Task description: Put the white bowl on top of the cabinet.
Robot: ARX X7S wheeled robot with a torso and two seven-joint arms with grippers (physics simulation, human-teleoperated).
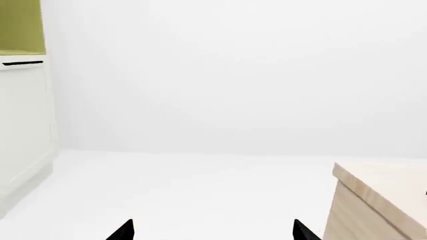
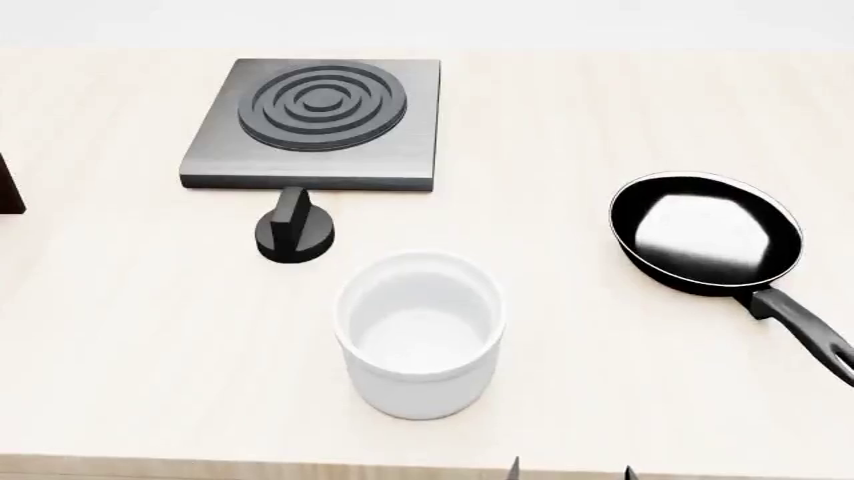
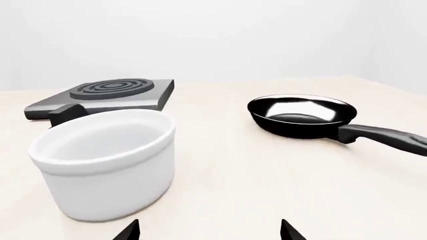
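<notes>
The white bowl (image 2: 420,335) stands upright and empty on the light wood table (image 2: 134,330), near the front edge. It also shows in the right wrist view (image 3: 107,160). My right gripper (image 3: 210,232) is open and empty, just in front of the bowl and a little to its right; its tips show at the head view's bottom edge (image 2: 571,472). My left gripper (image 1: 213,232) is open and empty, facing a white room off the table's side. A dark brown sliver (image 2: 7,185) at the head view's left edge looks like the cabinet's side; the rest of the cabinet is out of view.
A square grey stove plate with rings (image 2: 318,122) lies behind the bowl, with a black knob (image 2: 294,232) in front of it. A black frying pan (image 2: 707,235) lies at the right, handle pointing to the front right. The left wrist view shows a table corner (image 1: 380,200) and a white-green unit (image 1: 23,110).
</notes>
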